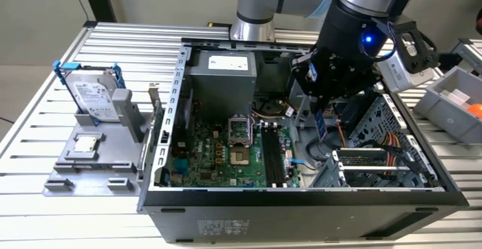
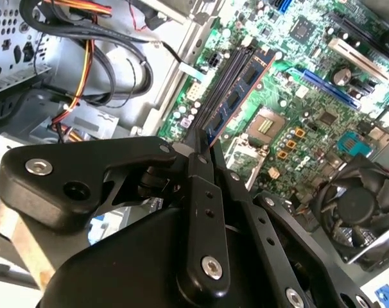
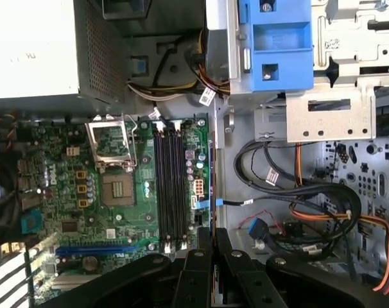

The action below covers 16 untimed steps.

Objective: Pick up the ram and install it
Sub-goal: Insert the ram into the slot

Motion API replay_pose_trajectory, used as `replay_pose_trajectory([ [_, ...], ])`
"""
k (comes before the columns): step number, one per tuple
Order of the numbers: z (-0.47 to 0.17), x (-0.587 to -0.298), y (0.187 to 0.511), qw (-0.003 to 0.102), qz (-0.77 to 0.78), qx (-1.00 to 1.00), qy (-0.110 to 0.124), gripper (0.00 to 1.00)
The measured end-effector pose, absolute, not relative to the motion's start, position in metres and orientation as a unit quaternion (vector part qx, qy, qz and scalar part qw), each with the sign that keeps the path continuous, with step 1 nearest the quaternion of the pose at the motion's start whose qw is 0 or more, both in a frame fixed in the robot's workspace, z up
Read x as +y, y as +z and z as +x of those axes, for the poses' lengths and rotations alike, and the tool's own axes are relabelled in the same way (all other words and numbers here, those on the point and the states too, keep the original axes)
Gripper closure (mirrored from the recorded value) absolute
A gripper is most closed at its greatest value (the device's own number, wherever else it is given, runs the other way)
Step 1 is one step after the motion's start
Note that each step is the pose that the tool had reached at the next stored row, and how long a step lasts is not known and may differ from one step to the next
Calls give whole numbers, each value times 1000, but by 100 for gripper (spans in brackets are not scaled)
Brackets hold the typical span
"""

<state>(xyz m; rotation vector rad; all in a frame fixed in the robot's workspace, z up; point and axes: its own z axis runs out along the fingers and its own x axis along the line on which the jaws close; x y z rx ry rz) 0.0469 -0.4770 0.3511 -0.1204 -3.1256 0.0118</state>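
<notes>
So the arm is over the open computer case with the ram already in its grip, and from here it looks like the carry-and-line-up part of the job, not the seating part yet. To do this bit well, I'd say the stick needs to sit dead parallel to the black memory slots and centred along their length before any push, since a blue board this thin would likely flex or catch on the slot's end clips if it came in tilted. It also has a bundle of cables just beside the board edge, so staying clear of those matters. The gripper is closed down narrow, its two black fingers pinching the stick edge-on, with the row of dark chips sticking out past the tips in the second wrist view. In the exterior view the ram hangs below the gripper, above the case interior and to the exterior view's right of the slots, not touching the green motherboard.
</notes>
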Motion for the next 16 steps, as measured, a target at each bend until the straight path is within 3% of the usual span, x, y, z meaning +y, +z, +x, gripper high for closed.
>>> replay_pose_trajectory([
  [16, 45, -477, 333, 6, -38, -999, 4, 100],
])
